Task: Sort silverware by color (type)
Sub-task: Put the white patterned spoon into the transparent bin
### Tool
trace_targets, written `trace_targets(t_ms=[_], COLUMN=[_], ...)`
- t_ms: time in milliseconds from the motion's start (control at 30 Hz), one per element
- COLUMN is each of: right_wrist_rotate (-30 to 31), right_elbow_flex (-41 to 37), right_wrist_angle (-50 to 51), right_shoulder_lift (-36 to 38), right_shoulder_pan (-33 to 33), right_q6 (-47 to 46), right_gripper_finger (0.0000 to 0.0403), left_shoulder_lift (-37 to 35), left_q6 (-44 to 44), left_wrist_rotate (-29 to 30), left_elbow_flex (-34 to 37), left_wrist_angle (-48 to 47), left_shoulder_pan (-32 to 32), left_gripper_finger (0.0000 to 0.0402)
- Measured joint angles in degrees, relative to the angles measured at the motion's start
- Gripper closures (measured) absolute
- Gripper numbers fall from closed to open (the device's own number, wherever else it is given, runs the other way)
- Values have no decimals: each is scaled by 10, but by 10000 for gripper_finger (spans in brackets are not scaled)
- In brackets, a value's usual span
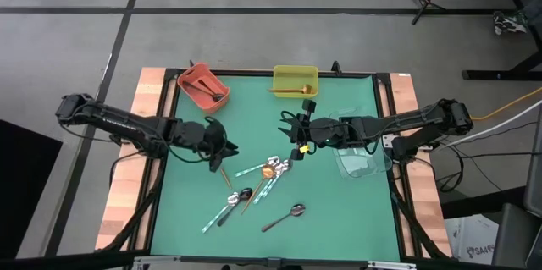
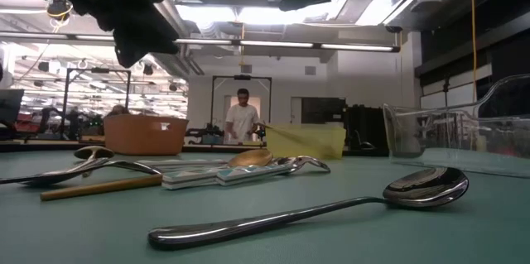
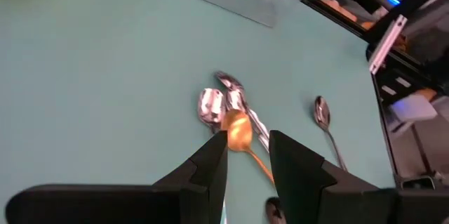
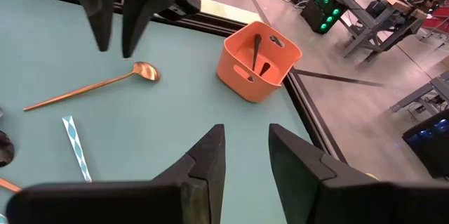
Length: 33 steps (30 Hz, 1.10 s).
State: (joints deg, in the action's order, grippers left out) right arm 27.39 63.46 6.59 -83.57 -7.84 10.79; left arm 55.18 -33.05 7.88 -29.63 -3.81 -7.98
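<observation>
The silverware (image 1: 269, 171) lies loose on the green mat in the middle of the table: silver spoons (image 3: 210, 104) with striped handles, a gold spoon (image 3: 238, 131) and dark spoons (image 1: 284, 217), all flat on the mat. Another gold spoon (image 4: 98, 87) lies apart, near my left gripper. My left gripper (image 1: 222, 147) hovers open above the mat, left of the pile, with nothing between its fingers (image 3: 210, 164). My right gripper (image 1: 296, 135) hangs open above the mat, on the far right of the pile, and is also empty (image 4: 245, 157).
An orange bin (image 1: 203, 86) at the far left holds dark spoons (image 4: 256, 52). A yellow bin (image 1: 295, 79) at the far middle holds a gold spoon. A clear container (image 1: 364, 158) stands at the right. A person (image 2: 242, 119) stands in the room beyond the table.
</observation>
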Motion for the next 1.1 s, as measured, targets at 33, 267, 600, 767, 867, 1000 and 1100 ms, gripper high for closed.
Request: trace_targets(t_ms=[33, 267, 600, 767, 867, 1000, 1100], right_wrist_rotate=[0, 0, 0, 0, 0, 0, 0], right_elbow_flex=[0, 0, 0, 0, 0, 0, 0], right_wrist_angle=[0, 0, 0, 0, 0, 0, 0], right_shoulder_lift=[0, 0, 0, 0, 0, 0, 0], right_shoulder_pan=[0, 0, 0, 0, 0, 0, 0], right_q6=[0, 0, 0, 0, 0, 0, 0], right_gripper_finger=[299, 299, 299, 299, 299, 299, 299], left_shoulder_lift=[0, 22, 126, 171, 199, 238, 267], left_q6=[0, 1, 21, 30, 37, 44, 54], left_wrist_rotate=[2, 4, 74, 82, 82, 85, 82], left_elbow_flex=[0, 0, 0, 0, 0, 0, 0], left_wrist_angle=[0, 1, 12, 39, 69, 109, 141], left_shoulder_pan=[-7, -53, -84, -84, -84, -84, -84], left_gripper_finger=[302, 302, 302, 302, 302, 302, 302])
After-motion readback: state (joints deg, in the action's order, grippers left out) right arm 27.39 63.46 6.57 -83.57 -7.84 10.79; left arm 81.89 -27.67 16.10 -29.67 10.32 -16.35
